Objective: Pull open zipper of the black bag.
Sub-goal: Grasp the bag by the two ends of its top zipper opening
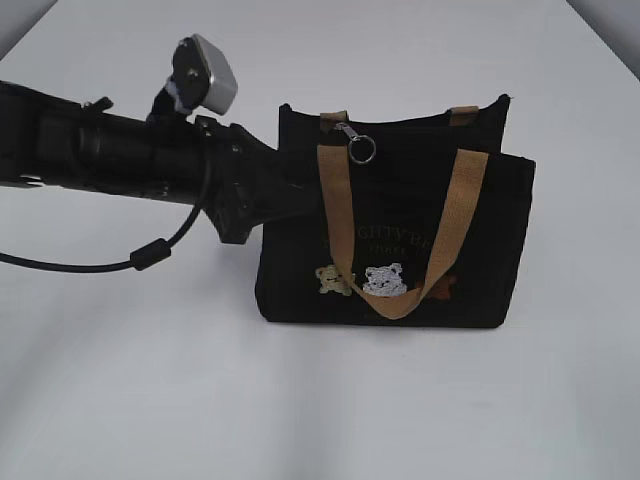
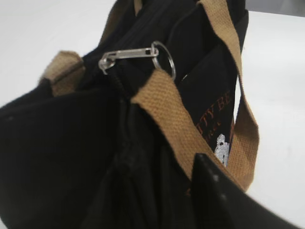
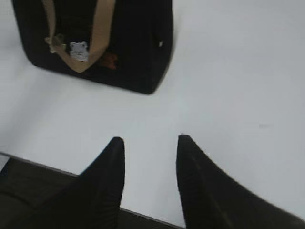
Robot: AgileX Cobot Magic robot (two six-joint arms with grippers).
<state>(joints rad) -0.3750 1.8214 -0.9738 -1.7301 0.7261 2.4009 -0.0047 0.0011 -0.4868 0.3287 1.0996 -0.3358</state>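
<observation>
The black bag stands upright on the white table, tan handles draped over its front with bear patches. The zipper's silver pull tab and key ring lie on the top edge near the left handle; in the left wrist view the tab points right along the zipper line. My left gripper is closing on the bag's left end, creased fabric between its fingers; one finger is hidden. My right gripper hangs open over bare table, well short of the bag.
The left arm reaches in from the left with its cable trailing on the white table. The right wrist view shows the table's near edge under the gripper. White tabletop surrounds the bag.
</observation>
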